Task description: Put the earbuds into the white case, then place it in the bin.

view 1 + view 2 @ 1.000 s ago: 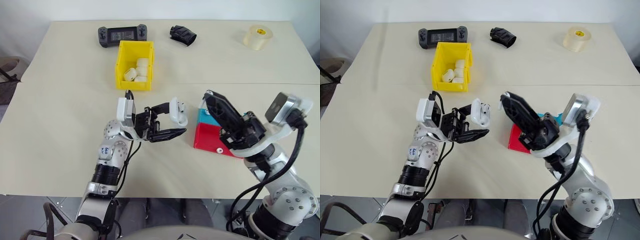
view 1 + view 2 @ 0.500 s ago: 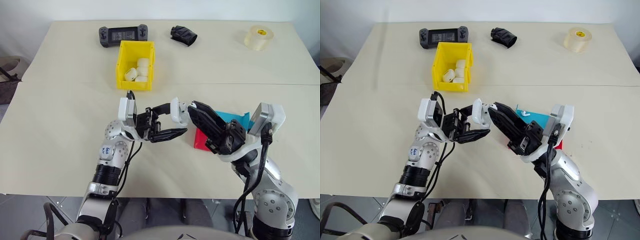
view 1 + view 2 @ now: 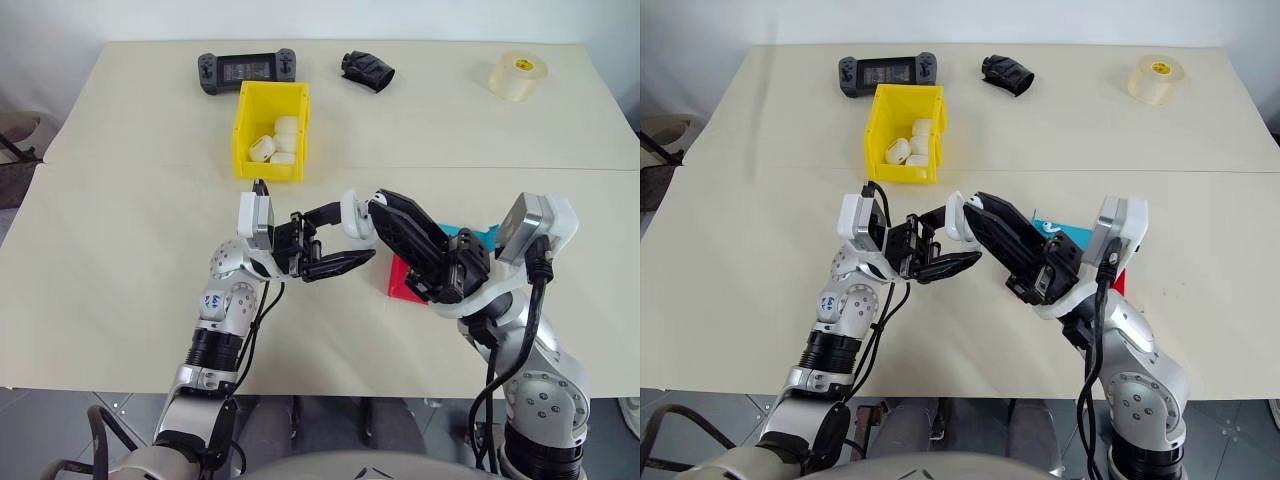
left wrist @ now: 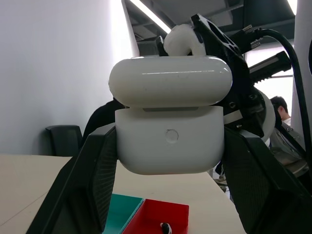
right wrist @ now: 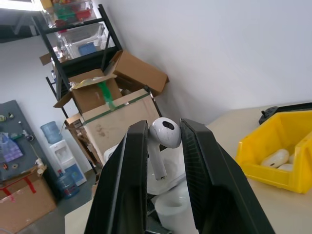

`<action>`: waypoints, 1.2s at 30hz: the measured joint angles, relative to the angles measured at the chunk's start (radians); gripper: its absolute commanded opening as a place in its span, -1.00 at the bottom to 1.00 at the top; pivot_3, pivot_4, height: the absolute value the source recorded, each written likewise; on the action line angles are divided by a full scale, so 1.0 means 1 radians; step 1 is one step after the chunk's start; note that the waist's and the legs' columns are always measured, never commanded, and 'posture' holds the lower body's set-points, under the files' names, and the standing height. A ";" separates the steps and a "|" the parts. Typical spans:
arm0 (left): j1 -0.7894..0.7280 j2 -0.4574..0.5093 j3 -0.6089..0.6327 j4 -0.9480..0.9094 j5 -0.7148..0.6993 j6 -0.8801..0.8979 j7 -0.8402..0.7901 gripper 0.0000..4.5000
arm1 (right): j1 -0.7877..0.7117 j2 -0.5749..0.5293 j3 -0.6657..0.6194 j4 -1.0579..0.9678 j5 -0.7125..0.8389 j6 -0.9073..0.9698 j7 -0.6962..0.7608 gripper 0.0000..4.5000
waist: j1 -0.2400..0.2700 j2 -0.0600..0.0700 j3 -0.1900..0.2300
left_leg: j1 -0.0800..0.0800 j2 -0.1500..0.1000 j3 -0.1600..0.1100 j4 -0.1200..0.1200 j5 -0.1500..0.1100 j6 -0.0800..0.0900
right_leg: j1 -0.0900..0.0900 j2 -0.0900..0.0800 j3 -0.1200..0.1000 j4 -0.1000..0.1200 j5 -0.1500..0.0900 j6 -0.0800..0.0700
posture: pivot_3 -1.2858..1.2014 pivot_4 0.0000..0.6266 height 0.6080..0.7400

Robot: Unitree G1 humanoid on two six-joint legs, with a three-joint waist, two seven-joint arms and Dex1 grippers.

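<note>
Cream table [image 3: 120, 250], wide, with a seam across it. Yellow bin [image 3: 268, 128] stands on the far half, several white cases inside it. Beyond the bin, a black handheld game console [image 3: 245, 70], a crumpled black object [image 3: 366, 71], and a roll of clear tape [image 3: 516, 74] at the far right.

Red tray [image 4: 161, 214] and low teal tray [image 4: 121, 210] sit side by side on the near half, mostly behind the right arm in the head views. Something small lies in the red tray; too small to identify.

Left gripper [image 3: 340, 243] held above the table, pointing toward the right arm. Its two black fingers are clamped on the body of the white case [image 4: 169, 141], one finger on each side wall. Case lid [image 4: 170, 81] is hinged open and stands above the body in the left wrist view.

Right gripper [image 5: 165, 134] reaches in from the other side, its tips right at the open case. One earbud [image 5: 163, 139] is pinched between its two black fingers, bulb at the fingertips, stem pointing out toward the case. Earbud sits just above the case's open mouth, seemingly not yet seated, though the head views leave contact unclear.
</note>
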 measured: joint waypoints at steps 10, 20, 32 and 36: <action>-0.003 -0.001 0.001 -0.004 0.000 0.012 0.017 0.24 | 0.025 0.008 0.033 0.059 -0.051 -0.069 0.002 -0.55 | 0.000 0.000 0.000 | 0.000 0.000 0.000 0.000 0.000 0.000 | 0.000 0.000 0.000 0.000 0.000 0.000 | 0.03 -0.52 1.00; -0.014 -0.004 0.011 -0.004 -0.001 0.020 0.034 0.24 | 0.038 0.006 0.072 0.077 -0.072 -0.108 0.011 -0.55 | 0.000 0.000 0.000 | 0.000 0.000 0.000 0.000 0.000 0.000 | 0.000 0.000 0.000 0.000 0.000 0.000 | 0.03 -0.52 1.00; -0.016 -0.003 0.020 -0.005 -0.001 0.026 0.046 0.24 | 0.043 -0.058 0.066 0.078 -0.069 -0.106 0.033 -0.55 | 0.000 0.000 0.000 | 0.000 0.000 0.000 0.000 0.000 0.000 | 0.000 0.000 0.000 0.000 0.000 0.000 | 0.03 -0.52 1.00; -0.015 0.003 0.020 -0.007 -0.001 0.026 0.040 0.24 | 0.021 -0.099 0.046 0.078 0.018 -0.050 0.017 -0.29 | 0.000 0.000 0.000 | 0.000 0.000 0.000 0.000 0.000 0.000 | 0.000 0.000 0.000 0.000 0.000 0.000 | 0.03 -0.52 1.00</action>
